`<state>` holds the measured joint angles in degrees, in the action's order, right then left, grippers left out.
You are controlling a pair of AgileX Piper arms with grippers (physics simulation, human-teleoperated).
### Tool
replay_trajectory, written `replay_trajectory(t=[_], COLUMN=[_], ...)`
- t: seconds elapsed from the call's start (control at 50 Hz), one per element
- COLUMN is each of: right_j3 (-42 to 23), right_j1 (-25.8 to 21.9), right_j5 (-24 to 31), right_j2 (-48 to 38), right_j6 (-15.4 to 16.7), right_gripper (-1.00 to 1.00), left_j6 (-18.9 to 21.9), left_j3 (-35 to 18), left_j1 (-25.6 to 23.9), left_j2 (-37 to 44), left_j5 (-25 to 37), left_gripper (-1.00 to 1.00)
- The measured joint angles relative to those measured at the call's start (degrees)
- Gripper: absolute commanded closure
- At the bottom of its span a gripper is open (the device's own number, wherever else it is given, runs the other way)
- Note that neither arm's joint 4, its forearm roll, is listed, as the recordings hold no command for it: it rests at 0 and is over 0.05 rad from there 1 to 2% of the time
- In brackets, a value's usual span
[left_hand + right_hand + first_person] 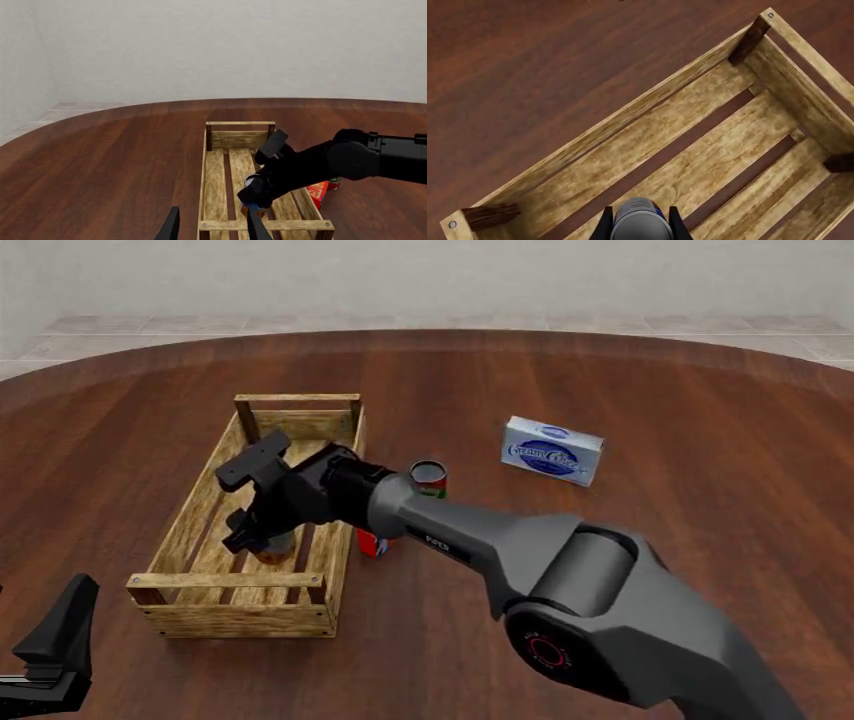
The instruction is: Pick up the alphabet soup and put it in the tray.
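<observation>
On the dark wooden tabletop (694, 390), seen from the front camera, we had a long light-wood tray (200, 530) lying lengthwise to the left of centre, its slatted floor and low plank sides plain to see. Our right arm reached across from the lower right and bent down into the tray, and our right claw (263, 536) sat low over the slats near the tray's nearer half. In it we held the alphabet soup (274, 548), of which only a sliver showed under the black fingers in that view.

From the right wrist camera we looked straight down onto the can's silvery top (641, 223), with a strip of blue label at its edge and one black finger (606, 225) pressed to each side, so the claw was closed around the can. The tray's planks (694, 165) lay directly beneath. Whether the can touched the floor we could not tell.

From the left wrist camera the same can showed as a small pale and blue shape (251, 181) inside the tray, mostly hidden by the right arm.

Just outside the tray's right wall stood a red box (372, 540), with a can with a red and green label (429, 479) a little beyond it. A white and blue box (551, 450) lay farther right.

Our left claw (51, 640) hung at the lower left corner, well apart from the tray, with its fingers (172, 226) spread wide and nothing between them.
</observation>
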<state>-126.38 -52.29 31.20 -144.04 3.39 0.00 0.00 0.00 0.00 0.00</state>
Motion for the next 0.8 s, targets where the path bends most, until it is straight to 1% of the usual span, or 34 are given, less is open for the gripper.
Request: replay_trajectory(t=[0.06, 0.08, 0.38, 0.8], right_j3=[-0.4, -0.5, -1.1, 3.2], right_j1=[0.0, 0.1, 0.7, 0.7], right_j5=[0.2, 0.3, 0.9, -1.1], right_j2=[-0.2, -0.2, -0.2, 4.7], right_j6=[0.0, 0.0, -0.8, -0.4], right_gripper=[1.00, -1.00, -1.00, -1.00], left_j6=[0.0, 0.0, 0.0, 0.0], left_j3=[0.0, 0.0, 0.0, 0.0], left_j1=[0.0, 0.0, 0.0, 0.0], left_j2=[0.0, 0.0, 0.0, 0.0], left_j5=[0.0, 0.0, 0.0, 0.0], left_gripper=[-1.00, -1.00, -1.00, -1.00])
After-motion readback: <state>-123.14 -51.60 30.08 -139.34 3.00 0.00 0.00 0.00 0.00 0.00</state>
